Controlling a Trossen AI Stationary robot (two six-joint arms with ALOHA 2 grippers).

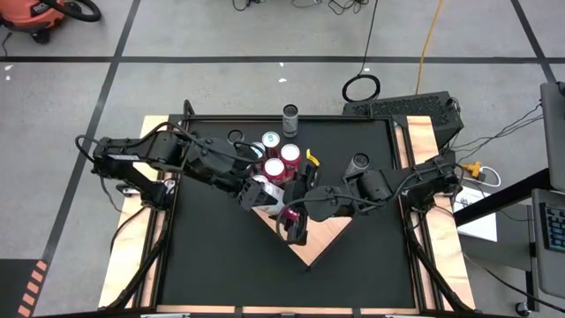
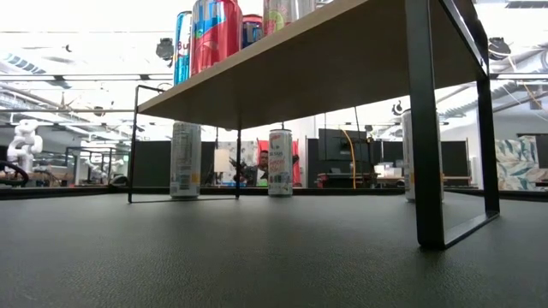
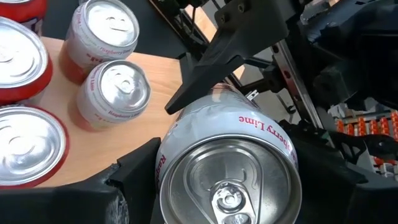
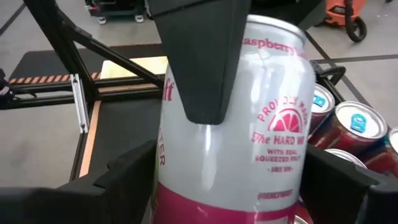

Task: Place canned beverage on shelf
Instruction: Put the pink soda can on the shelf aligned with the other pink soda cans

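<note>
Low view: black table (image 2: 257, 257), perhaps workshop behind.

A robotics lab or open workshop hall. The black worktop (image 1: 221, 256) stands on a grey concrete floor (image 1: 221, 35) marked with dark tape lines; cables (image 1: 428, 44) trail across it at 12 o'clock, and a shop vacuum (image 1: 40, 16) sits at 10 o'clock. Beyond the worktop, the low view shows bright ceiling lights (image 2: 77, 17), dark partitions (image 2: 342, 158) and a white robot figure (image 2: 24, 141).
</note>
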